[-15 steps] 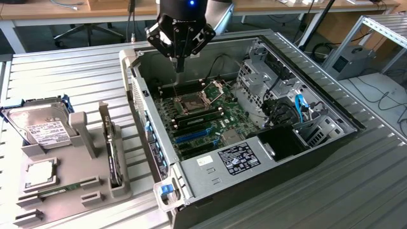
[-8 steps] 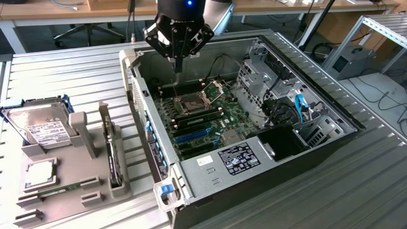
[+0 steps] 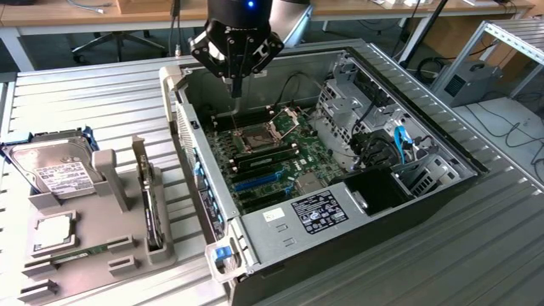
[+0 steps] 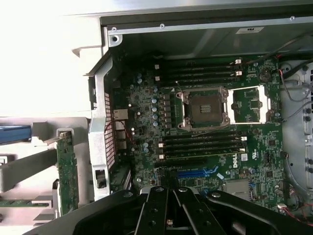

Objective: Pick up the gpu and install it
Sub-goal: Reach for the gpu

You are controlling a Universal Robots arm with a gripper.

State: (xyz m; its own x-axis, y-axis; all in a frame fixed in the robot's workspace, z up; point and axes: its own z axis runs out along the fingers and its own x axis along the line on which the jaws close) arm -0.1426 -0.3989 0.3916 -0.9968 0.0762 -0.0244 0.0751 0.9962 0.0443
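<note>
One gripper (image 3: 237, 89), fingers pinched shut and empty, hangs over the open case (image 3: 340, 248); you should open wide and line up squarely with the gpu (image 3: 154, 213).

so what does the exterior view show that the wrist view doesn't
Exterior view: the silver boxy hard drive with white label, the grey metal power supply with black label, the blue cable. Wrist view: white Dell lettering on the green motherboard. Both: the empty square processor socket and the thin dark gpu card, standing on edge in its grey holder beside the case.
</note>
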